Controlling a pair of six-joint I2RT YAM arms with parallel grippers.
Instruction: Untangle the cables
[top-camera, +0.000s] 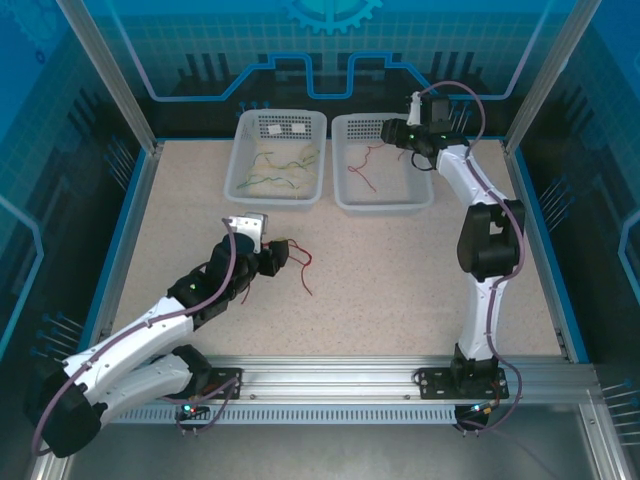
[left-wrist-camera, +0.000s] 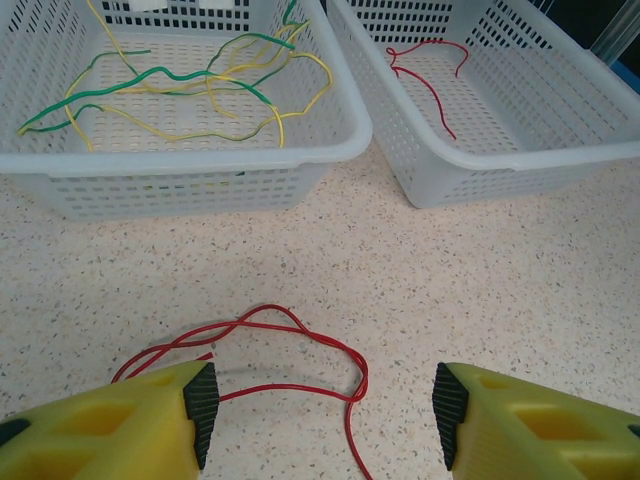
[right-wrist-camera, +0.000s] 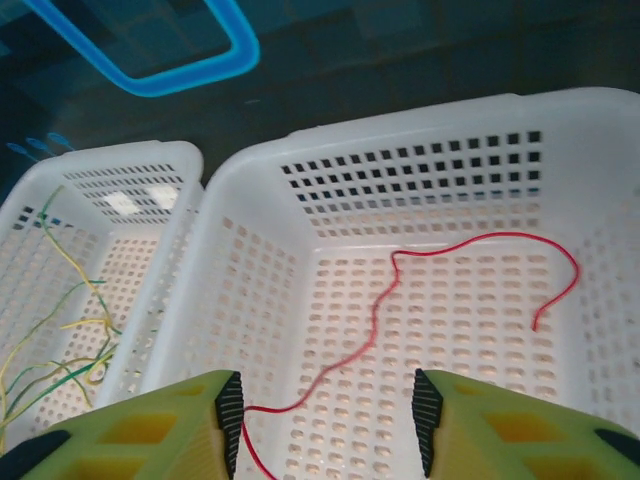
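Observation:
A loose tangle of red cables (left-wrist-camera: 290, 345) lies on the speckled table (top-camera: 430, 280), just ahead of my left gripper (left-wrist-camera: 320, 415), whose jaws stand open and hold nothing. From the top view this gripper (top-camera: 287, 250) sits mid-table with the red cables (top-camera: 303, 265) at its tip. Several yellow-green cables (left-wrist-camera: 180, 90) lie in the left white basket (top-camera: 240, 190). One red cable (right-wrist-camera: 400, 290) lies in the right white basket (right-wrist-camera: 400, 120). My right gripper (right-wrist-camera: 322, 420) hovers open over it, and the cable's near end passes below the left fingertip, clear of it.
The two baskets stand side by side at the back of the table, the right basket (top-camera: 385, 205) under the right arm (top-camera: 392, 130). Aluminium frame posts and blue walls enclose the table. Bare tabletop lies between the baskets and the arm bases.

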